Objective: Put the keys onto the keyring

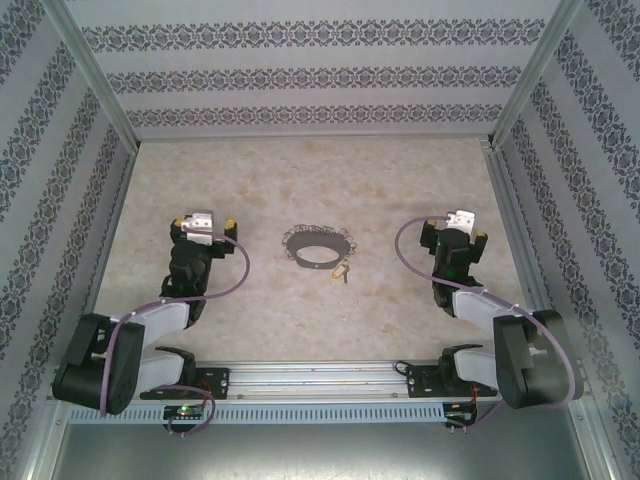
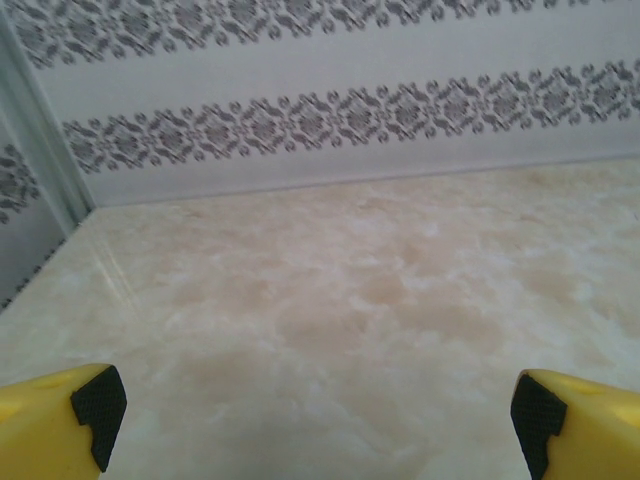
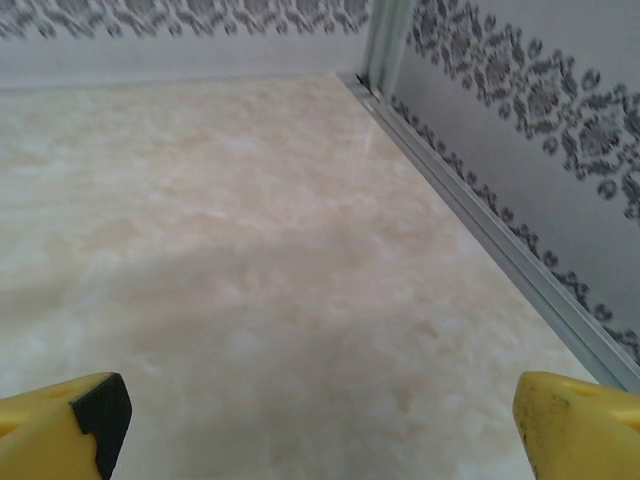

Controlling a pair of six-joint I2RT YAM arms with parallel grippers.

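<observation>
key sits just beside the near rim of the keyring, mid-tabletop. it lies leftward of the right end effector, a bit nearer it than the left end effector. both are spread, empty. key's axis is too small to read.

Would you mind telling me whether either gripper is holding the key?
No: the key lies on the table beside the keyring, and the left gripper and right gripper sit open well off to either side.

Bare table around keyring, walls on three sides
</observation>
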